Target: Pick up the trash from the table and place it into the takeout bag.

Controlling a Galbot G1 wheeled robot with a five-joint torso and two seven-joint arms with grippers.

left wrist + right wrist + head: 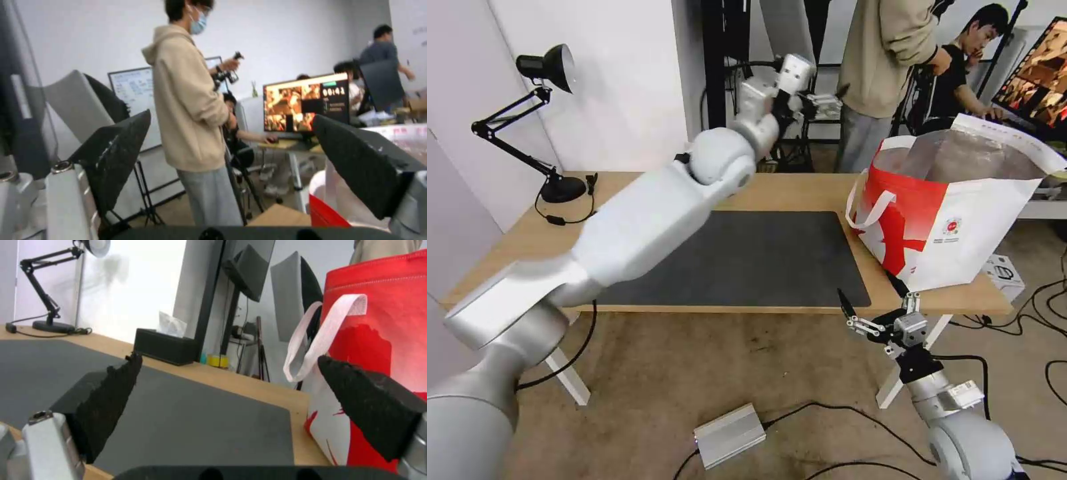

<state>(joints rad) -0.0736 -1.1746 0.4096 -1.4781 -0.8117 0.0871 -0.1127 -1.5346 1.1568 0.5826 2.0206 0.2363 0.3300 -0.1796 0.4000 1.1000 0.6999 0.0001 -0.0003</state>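
The takeout bag (960, 220) stands upright on the desk (800, 193) at its right end, just beside the dark mat (747, 260); the left claw (800, 87) is raised beyond the far edge, released and empty; the right claw (875, 308) is held released at the near edge.

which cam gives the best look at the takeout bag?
Head view: the whole takeout bag stands open at the table's right end, foil lining and logo visible. Right wrist view gets its red side and one loop handle up close. Left wrist view catches a blurred corner past the open fingers.
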